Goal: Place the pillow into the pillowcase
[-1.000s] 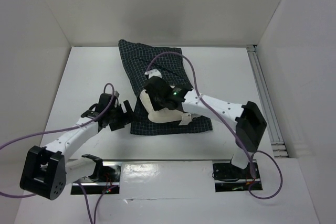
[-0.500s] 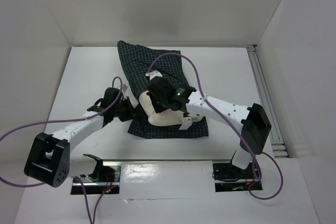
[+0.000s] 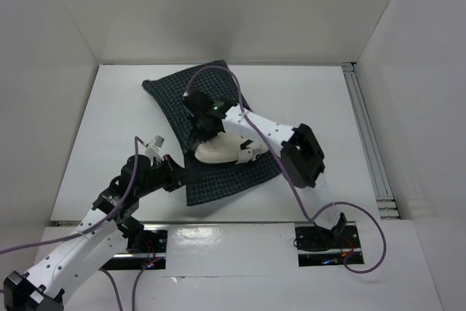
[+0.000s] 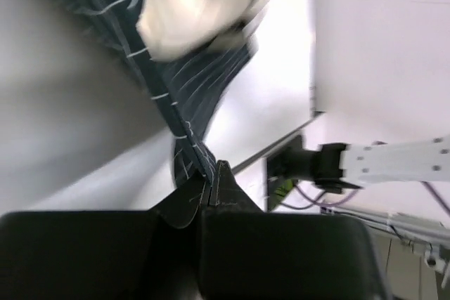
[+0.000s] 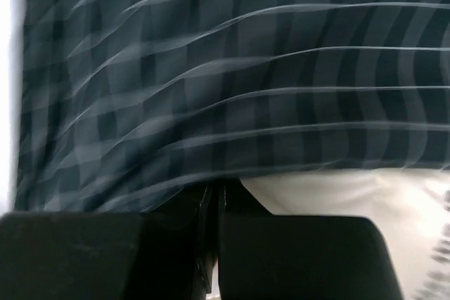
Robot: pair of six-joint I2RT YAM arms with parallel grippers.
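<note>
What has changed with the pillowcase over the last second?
The left pincer took hold of the pillowcase at its near-left edge and pulled it toward the arm's base; the cloth swung left. The right pincer moved left and farther back. The pillow still shows outside it.

Top external: high behind the arm bases, looking down and far over the whole table (image 3: 109,121). Left wrist: low, close, facing right along the pillowcase (image 4: 200,86) edge. Right wrist: closest of all. All three views share the pillowcase and pillow (image 3: 218,151).
</note>
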